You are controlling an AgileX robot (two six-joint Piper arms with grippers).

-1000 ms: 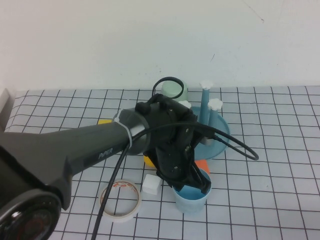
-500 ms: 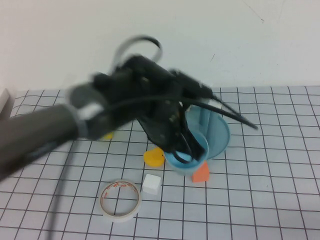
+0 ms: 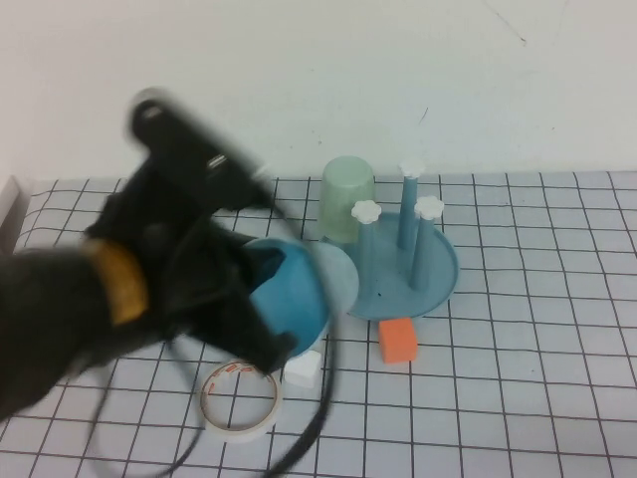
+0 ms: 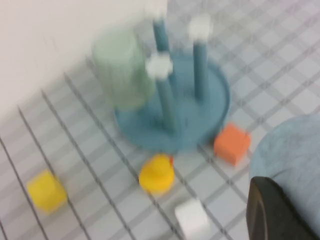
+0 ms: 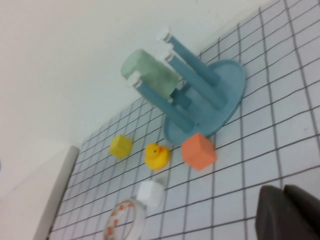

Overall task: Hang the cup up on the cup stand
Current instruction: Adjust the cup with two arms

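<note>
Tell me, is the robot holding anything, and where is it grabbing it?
Yes. The left gripper holds the cup by its rim, lifted beside the cup stand. The right gripper holds nothing; it sits off to the side.

cup stand (image 5: 220,85), green cup (image 5: 150,70) hung, right claw (image 5: 286,212)

My left arm (image 3: 119,299) looks bulky and matte black, with an orange-yellow band around its casing and thin black cables (image 3: 318,408) looping beneath. My right gripper (image 5: 292,212) shows dark, rounded finger tips.
</note>
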